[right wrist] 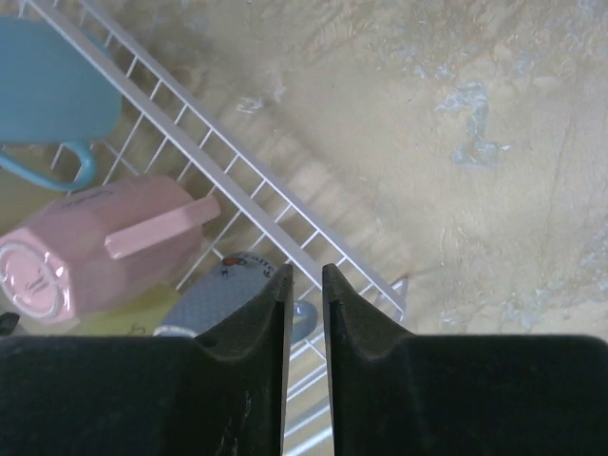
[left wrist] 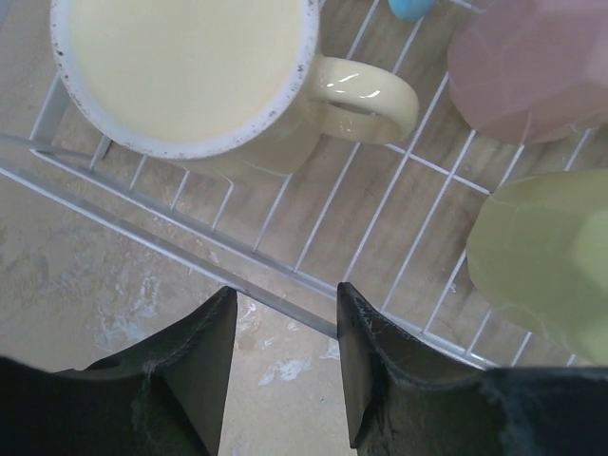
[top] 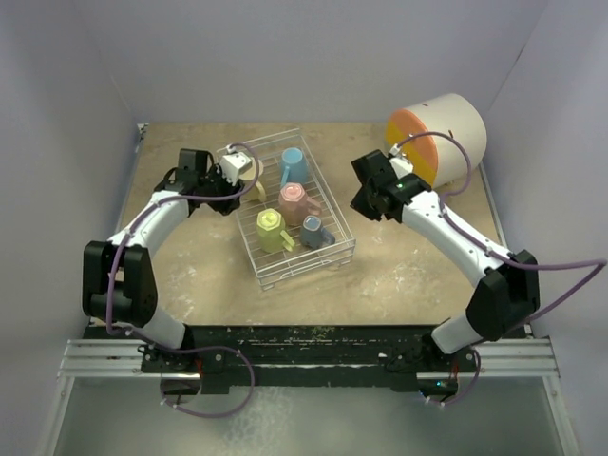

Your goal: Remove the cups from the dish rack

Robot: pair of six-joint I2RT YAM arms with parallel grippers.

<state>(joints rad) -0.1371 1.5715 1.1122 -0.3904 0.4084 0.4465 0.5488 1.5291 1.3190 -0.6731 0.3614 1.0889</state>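
Dish rack [left wrist: 142, 233] rim separates left hand [left wrist: 286, 313] from cream-yellow cup [left wrist: 180, 57].

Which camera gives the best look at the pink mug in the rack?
Right wrist: the pink mug shows nearly whole and close, with faceted side, base and handle. Left wrist catches only a blurred, cropped part of it; top external shows it small among the other mugs.
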